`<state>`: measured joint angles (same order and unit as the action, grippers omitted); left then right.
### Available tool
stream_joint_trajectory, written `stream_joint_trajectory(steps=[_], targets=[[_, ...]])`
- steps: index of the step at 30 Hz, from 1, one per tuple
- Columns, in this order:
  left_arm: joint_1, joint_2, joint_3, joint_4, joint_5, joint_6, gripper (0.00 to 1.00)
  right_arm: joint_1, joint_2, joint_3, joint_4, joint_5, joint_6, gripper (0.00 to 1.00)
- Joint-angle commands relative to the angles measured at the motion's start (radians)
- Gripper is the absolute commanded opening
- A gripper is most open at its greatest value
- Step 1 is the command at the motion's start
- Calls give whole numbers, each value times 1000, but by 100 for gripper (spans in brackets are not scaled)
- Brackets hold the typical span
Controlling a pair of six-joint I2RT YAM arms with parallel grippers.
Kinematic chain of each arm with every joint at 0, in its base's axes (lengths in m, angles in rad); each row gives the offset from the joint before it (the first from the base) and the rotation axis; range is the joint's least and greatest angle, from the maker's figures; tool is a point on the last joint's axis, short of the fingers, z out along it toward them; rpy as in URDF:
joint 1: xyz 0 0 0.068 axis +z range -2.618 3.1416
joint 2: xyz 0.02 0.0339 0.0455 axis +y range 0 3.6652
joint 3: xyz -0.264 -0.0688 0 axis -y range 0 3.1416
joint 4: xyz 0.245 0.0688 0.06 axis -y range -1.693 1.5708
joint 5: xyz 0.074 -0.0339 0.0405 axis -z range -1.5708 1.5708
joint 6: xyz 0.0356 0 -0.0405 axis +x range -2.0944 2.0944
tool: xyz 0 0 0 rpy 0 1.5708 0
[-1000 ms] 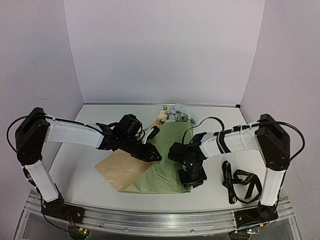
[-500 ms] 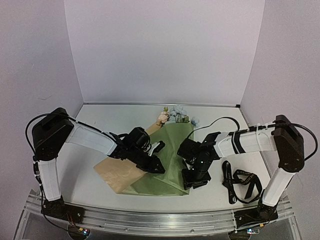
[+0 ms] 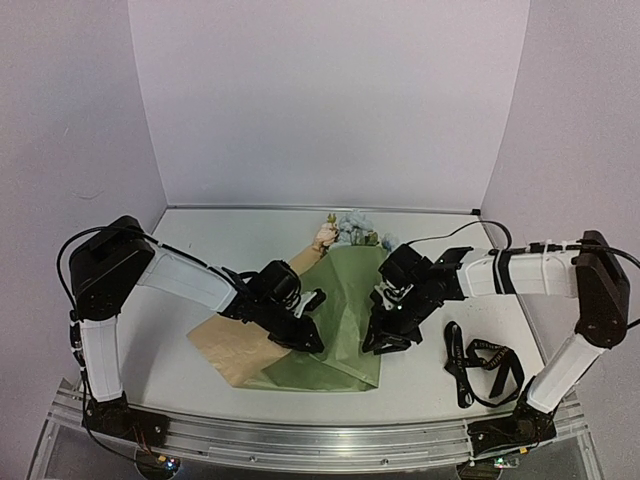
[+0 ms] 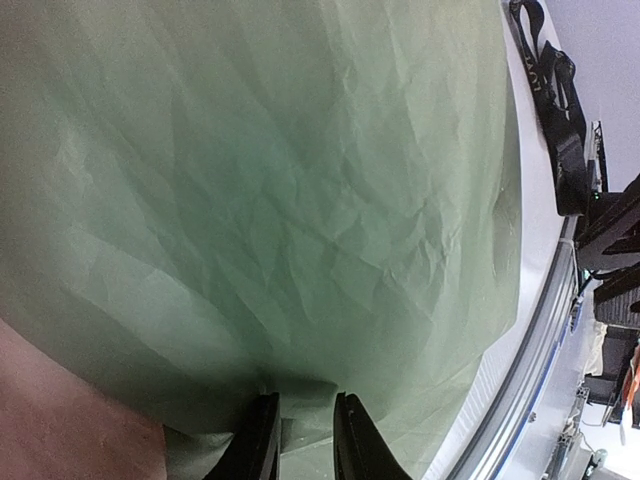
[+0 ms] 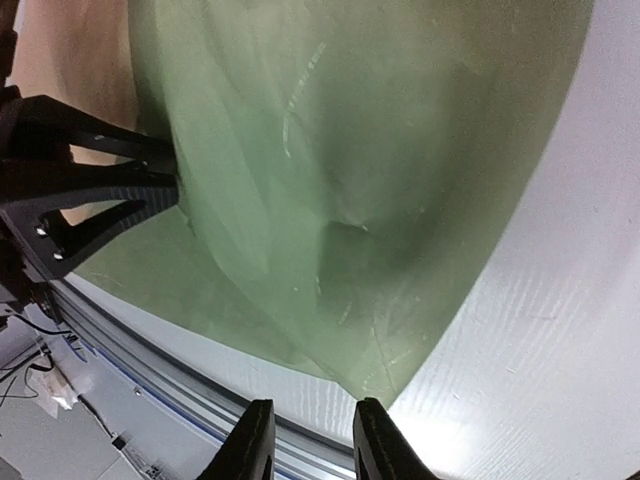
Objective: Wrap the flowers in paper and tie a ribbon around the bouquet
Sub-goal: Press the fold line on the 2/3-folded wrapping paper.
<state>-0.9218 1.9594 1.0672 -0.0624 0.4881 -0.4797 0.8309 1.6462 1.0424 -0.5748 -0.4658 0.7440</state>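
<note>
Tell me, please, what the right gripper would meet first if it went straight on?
Probably the olive paper, whose corner lies ahead of the right gripper; depth is unclear, so it might touch the table first.

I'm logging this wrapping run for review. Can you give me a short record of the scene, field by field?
paper: olive face up, tan underside showing at left
flowers: heads stick out at paper's far end
ribbon: loose, right of paper, untied
left tool: narrow gap with paper in it; grip unclear
right tool: open, empty, at paper's right edge
</note>
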Motion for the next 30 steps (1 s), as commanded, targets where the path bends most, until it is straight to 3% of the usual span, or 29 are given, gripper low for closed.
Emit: stream_joint_trajectory(steps=[1, 7, 13, 23, 30], targets=[[-1, 7, 30, -55, -31, 11, 20, -20, 66, -8, 164, -57, 59, 23], [-2, -6, 39, -84, -46, 21, 20, -81, 153, -64, 319, -63, 103, 18], [-1, -50, 46, -128, -65, 39, 20, -56, 246, -102, 499, -56, 207, 15], [-18, -170, 140, -210, -73, 61, 25, -2, 191, -102, 496, -21, 201, 16], [-72, -97, 177, -156, -87, 47, 29, -2, 125, -111, 457, -38, 182, 17]])
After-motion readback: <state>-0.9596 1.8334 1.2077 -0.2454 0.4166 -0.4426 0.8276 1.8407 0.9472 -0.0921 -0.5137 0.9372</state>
